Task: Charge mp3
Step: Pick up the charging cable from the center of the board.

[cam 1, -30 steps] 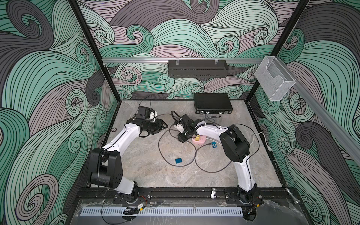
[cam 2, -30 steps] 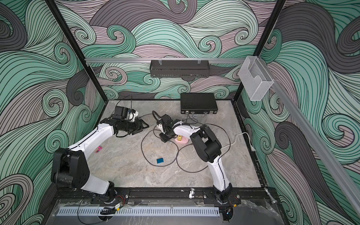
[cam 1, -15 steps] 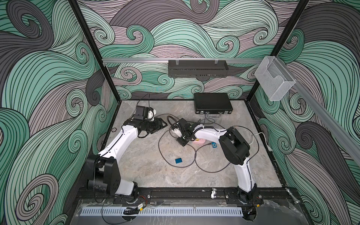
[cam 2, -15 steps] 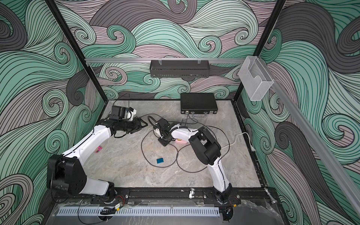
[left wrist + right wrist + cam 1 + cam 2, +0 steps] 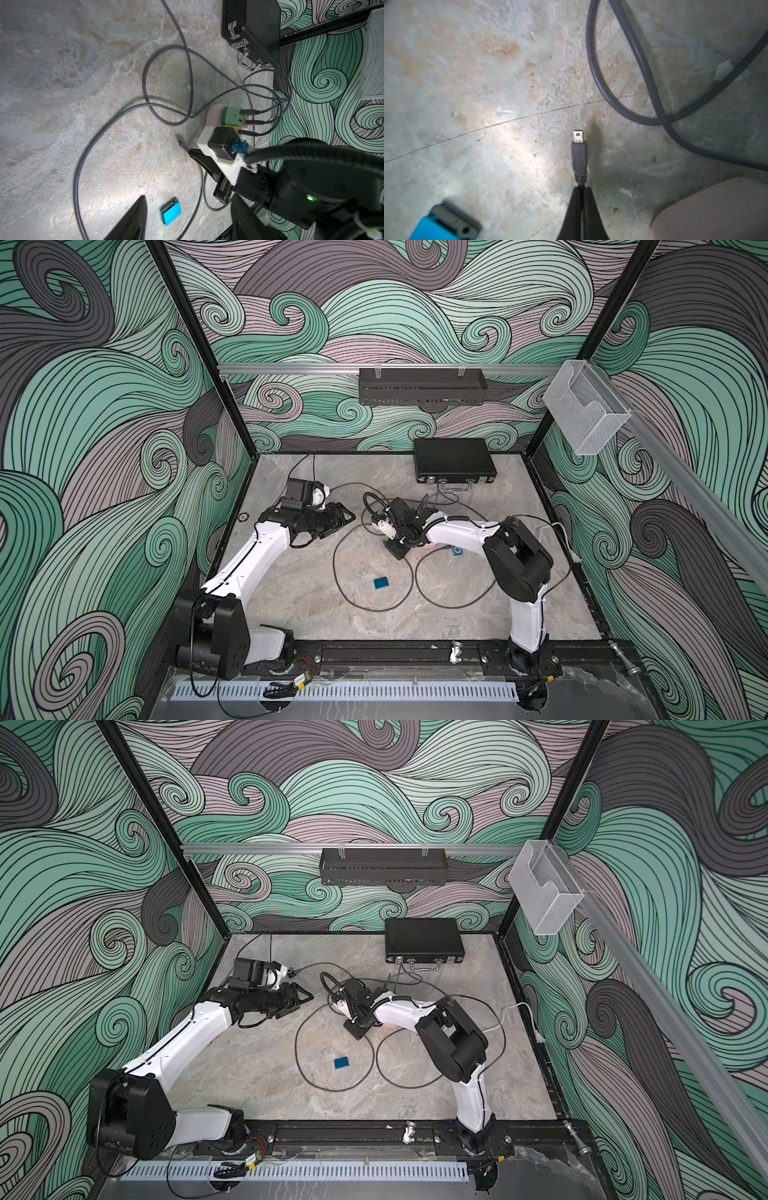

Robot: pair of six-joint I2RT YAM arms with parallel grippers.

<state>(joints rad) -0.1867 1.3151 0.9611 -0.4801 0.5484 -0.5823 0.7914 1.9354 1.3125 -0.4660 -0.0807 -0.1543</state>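
Right tool [image 5: 581, 194] is clamped shut on the charging cable [image 5: 580, 184], just behind the plug [image 5: 578, 148]. Plug sticks straight out past the tips, metal end free. Left tool [image 5: 343, 518] is about half wide, holding nothing, above the tabletop [image 5: 291, 597].

Blue mp3 player [image 5: 170, 214] lies flat on the tabletop, near the right tool and off to the side of its tips, not touching the plug. It sits out ahead of the left tool's gap, well apart.

Handling, my guess: player is tiny, light, hard and smooth-shelled, so it likely skids when the plug pushes in. Best pinch across its two long edges with the left tool, leaving the grey end [image 5: 172, 202] with the sockets open. Cable is soft and bendy, plug stiff. The grip sits on the soft part, so the plug may wobble on insertion.

Counts:
- 2 tools, 1 held plug.
- 1 sure mp3 player, plus 1 small blue square [image 5: 457, 551] beside the right arm [image 5: 461, 531], too small to tell.
- 3 grey leads run into adapters on 1 pink power strip [image 5: 214, 112]. 1 green adapter [image 5: 231, 115] is clear, the rest part hidden.
- 1 black case [image 5: 453, 458], well behind the right tool.
- 1 white cord [image 5: 559, 531].
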